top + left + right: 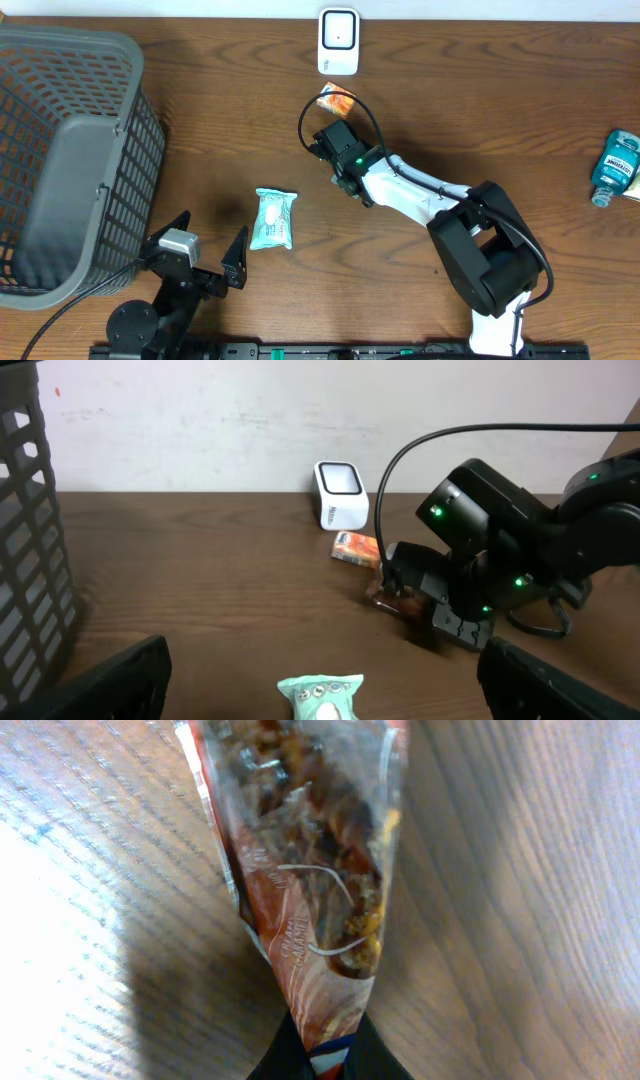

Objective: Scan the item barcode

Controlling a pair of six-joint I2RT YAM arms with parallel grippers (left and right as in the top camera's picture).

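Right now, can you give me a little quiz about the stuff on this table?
1. True or false: the right claw is pinching the snack packet.
2. Which thing lies nearest the open left claw? A) wipes pack B) blue bottle C) scanner
3. Fill in: the grey basket stands beside the ____ arm.
Key: 1 true; 2 A; 3 left.

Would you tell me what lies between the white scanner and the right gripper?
The small orange box, lying loose on the table; seen in the overhead view.
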